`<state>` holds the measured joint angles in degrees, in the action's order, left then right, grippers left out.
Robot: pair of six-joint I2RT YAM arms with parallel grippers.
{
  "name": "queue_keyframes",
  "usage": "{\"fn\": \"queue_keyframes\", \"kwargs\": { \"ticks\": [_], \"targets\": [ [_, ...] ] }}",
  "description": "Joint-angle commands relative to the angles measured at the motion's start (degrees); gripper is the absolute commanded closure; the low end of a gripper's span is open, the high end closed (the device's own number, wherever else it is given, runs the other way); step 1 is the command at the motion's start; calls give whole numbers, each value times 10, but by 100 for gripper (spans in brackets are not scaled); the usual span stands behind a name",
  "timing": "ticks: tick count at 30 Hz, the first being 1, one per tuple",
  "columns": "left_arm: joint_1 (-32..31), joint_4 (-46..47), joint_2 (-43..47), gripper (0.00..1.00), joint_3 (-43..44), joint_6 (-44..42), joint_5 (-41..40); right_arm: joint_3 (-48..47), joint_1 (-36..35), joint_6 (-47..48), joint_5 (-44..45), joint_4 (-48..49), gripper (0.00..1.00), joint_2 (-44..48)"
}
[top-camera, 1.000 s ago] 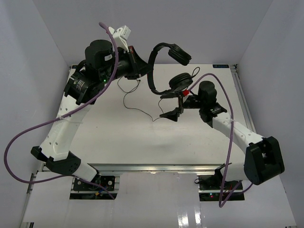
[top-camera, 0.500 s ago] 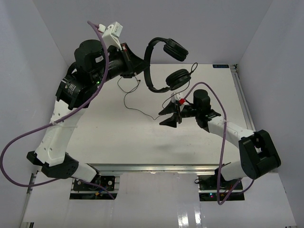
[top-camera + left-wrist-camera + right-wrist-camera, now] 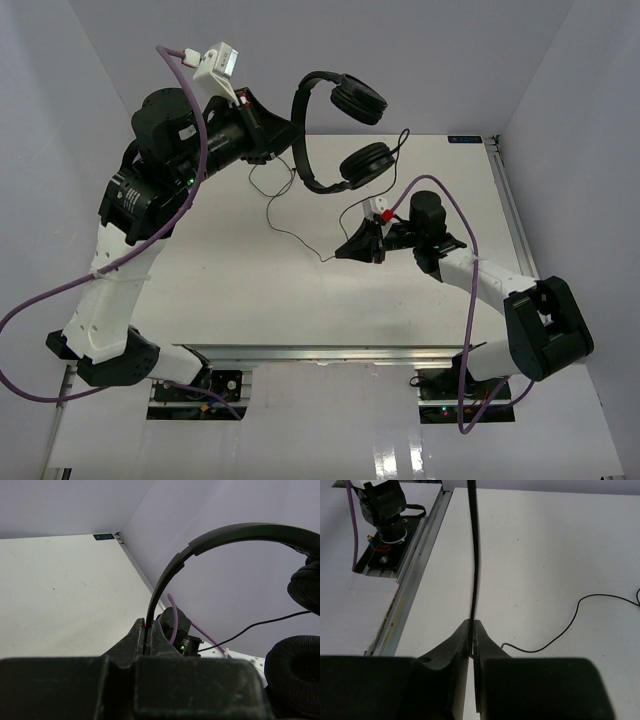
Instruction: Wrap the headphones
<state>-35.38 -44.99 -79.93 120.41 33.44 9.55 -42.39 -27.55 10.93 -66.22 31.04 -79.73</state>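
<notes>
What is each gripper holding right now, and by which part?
The left gripper clamps the headphones by the headband; the right gripper pinches their thin cord partway along its length.

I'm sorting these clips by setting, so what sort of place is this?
Probably a robotics lab test cell, not a home. A left arm and a right arm are bolted at the edge of a white table, plain pale walls box it in, and purple cables trail off the arms.
</notes>
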Motion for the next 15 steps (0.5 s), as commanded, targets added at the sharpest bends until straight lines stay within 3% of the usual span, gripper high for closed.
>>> {"fn": "queue_keyframes", "kwargs": {
  "ticks": [1, 6, 10, 15],
  "targets": [
    [-1, 22, 26, 100, -7, 0, -21, -27, -3, 21, 1, -24, 92, 29],
    [-1, 43, 36, 100, -62, -18, -98, -60, -3, 93, 145, -206, 92, 80],
    [-1, 49, 4, 100, -79, -62, -222, -87, -1, 183, 306, -389, 92, 133],
    [3, 71, -66, 100, -89, -115, -288, -81, -2, 275, 527, -513, 92, 215]
  ]
}}
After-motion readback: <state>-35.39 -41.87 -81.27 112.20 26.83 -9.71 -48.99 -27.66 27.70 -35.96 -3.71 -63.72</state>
